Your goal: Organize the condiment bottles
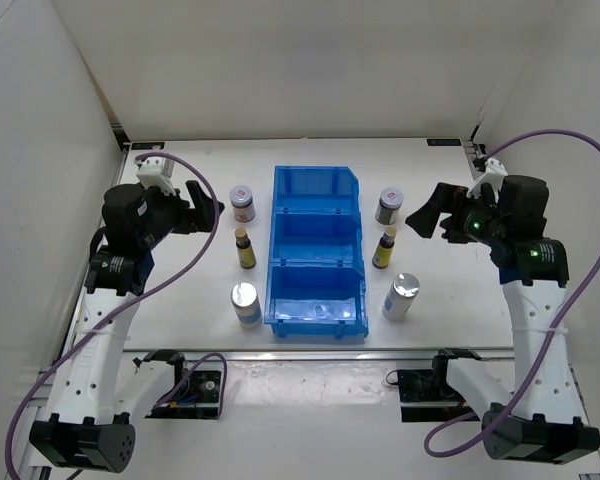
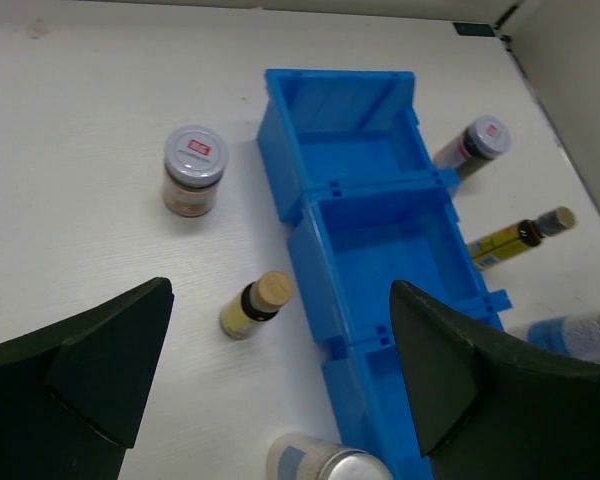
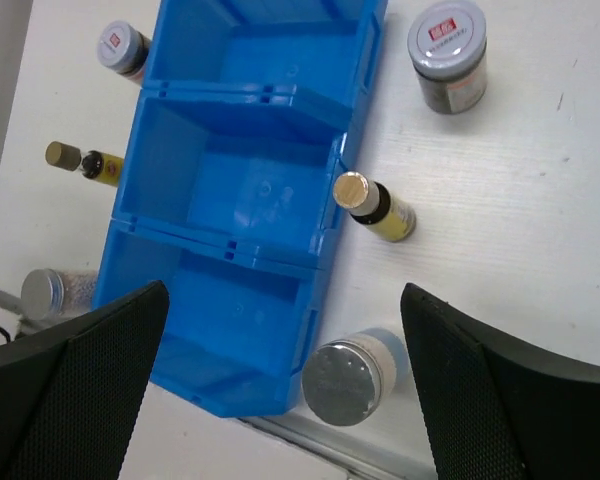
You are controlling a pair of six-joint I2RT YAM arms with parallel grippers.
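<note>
Top external view: blue three-compartment bin (image 1: 317, 266) at the middle of the white table (image 1: 180, 285), its long axis running away from the arm bases. Six items stand upright on the table outside the bin, three in a column just beside each long wall. Left column, far to near: left grey-lidded jar (image 1: 242, 203), squat; left slim bottle (image 1: 244, 248), dark, yellow label, tan cap; left silver-topped cylinder (image 1: 246, 304), white and blue. Right column, same order: right grey-lidded jar (image 1: 390, 206); right slim bottle (image 1: 384, 249); right silver-topped cylinder (image 1: 401, 296). Left gripper (image 1: 212, 210) raised near the left grey-lidded jar, not touching it; right gripper (image 1: 420, 218) raised near the right grey-lidded jar, likewise apart. A purple cable (image 1: 580, 150) loops from each arm. Left wrist view: two dark fingers (image 2: 90, 380) spread wide, released, nothing held; between them, below, the left slim bottle close to the bin wall, the left grey-lidded jar farther off with a red-and-white mark on its lid, the left silver-topped cylinder cut by the bottom edge; the right column shows beyond the bin. Right wrist view: fingers (image 3: 70, 400) spread wide, released, nothing held; below, the right slim bottle and right silver-topped cylinder close to the bin wall, the right grey-lidded jar a little farther out, same lid mark; the left column is partly hidden behind the far wall
</note>
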